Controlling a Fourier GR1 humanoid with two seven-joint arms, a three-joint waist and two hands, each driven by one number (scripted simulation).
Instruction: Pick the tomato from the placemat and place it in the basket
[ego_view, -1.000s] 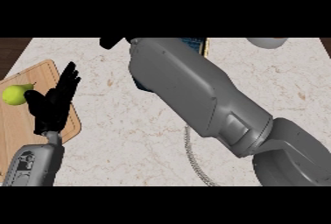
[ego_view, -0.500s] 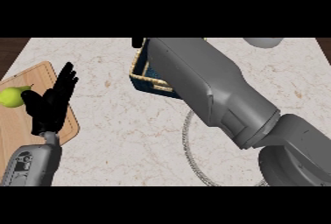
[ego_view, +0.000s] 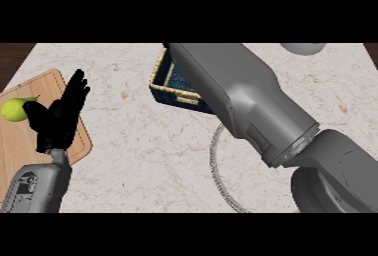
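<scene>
While hidden behind its forearm (ego_view: 244, 105) over the basket (ego_view: 166, 85), right hand's state untellable; left hand (ego_view: 59, 117) open.

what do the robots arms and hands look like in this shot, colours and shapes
Both forearms are smooth grey casings. The right forearm is a bulky, rounded-edge block with panel seams, meeting a darker grey rounded joint near the lower right. Its hand is out of view. The left forearm is slimmer, with a recessed cut-out panel, and ends in a black left hand with slender fingers and a thumb. No cables or markings show.
</scene>
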